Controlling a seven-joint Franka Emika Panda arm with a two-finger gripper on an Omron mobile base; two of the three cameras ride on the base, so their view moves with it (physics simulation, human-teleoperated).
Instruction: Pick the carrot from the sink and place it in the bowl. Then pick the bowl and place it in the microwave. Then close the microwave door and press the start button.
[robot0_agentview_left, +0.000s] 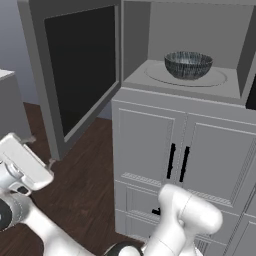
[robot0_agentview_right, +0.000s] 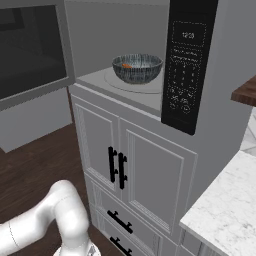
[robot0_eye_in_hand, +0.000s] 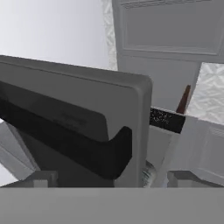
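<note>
The microwave (robot0_agentview_left: 200, 30) stands open above the cabinets, its black control strip (robot0_agentview_right: 187, 65) on the right. On its glass turntable sits the dark streaked bowl (robot0_agentview_left: 188, 65) (robot0_agentview_right: 137, 68), with the orange carrot (robot0_agentview_right: 127, 65) lying inside. The microwave door (robot0_agentview_left: 80, 70) (robot0_agentview_right: 30, 50) is swung wide to the left. My gripper (robot0_agentview_left: 40, 150) is low at the left, just beside the door's lower outer corner, open and holding nothing. In the hand view the door's edge (robot0_eye_in_hand: 74, 131) looms close above my open gripper (robot0_eye_in_hand: 113, 178). The sink is out of view.
Pale cabinet doors with black handles (robot0_agentview_left: 177, 162) (robot0_agentview_right: 117, 167) sit under the microwave, with drawers below them. A marble counter (robot0_agentview_right: 225, 210) juts in at the lower right. Dark wood floor (robot0_agentview_left: 80, 185) lies under the open door. A grey unit (robot0_agentview_left: 7, 100) stands at the far left.
</note>
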